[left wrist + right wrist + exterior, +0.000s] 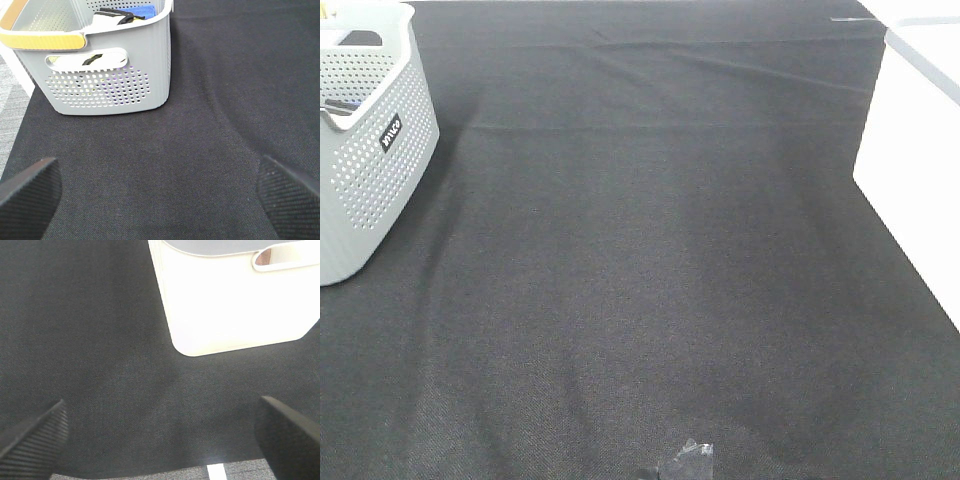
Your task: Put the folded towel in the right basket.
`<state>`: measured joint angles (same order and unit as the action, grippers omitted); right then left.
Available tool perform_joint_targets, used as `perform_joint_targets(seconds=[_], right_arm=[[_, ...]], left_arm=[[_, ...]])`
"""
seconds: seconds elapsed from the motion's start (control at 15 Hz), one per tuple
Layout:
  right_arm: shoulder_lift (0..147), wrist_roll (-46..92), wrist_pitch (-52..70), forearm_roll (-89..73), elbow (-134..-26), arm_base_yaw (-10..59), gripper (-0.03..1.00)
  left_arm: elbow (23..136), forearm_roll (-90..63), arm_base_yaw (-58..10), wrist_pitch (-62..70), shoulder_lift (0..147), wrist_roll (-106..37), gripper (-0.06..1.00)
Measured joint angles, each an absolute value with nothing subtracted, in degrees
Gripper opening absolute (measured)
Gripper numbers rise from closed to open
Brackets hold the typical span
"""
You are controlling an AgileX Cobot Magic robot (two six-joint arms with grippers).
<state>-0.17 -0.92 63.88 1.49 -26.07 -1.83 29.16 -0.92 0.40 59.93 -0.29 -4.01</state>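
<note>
Light is even and bright, with soft shadows only along the creases of the black cloth at the top of the high view. The white basket at the right edge is blown out, nearly featureless. In both wrist views the fingers in the lower corners show their ridges, and the grey basket at upper left in the left one is sharp.

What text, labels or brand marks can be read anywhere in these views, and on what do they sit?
One small dark label with white letters on the side of the grey perforated basket, seen in the exterior high view: too small and tilted to read.
White basket: no text visible.
Black cloth covering the table: none.
Left wrist view shows the grey basket's other faces: no lettering.
</note>
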Motion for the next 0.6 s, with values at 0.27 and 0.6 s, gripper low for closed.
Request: perform_joint_targets(seconds=[0.27,0.6], right_arm=[[-0.17,-0.92,63.88,1.49,-26.07,-2.01,0.97],[-0.17,-0.92,63.88,1.49,-26.07,-2.01,0.97]], left_arm=[[29.16,-0.97,0.4,59.93,-0.29,-4.01,0.99],[29.16,-0.97,0.4,59.93,-0.29,-4.01,0.99]])
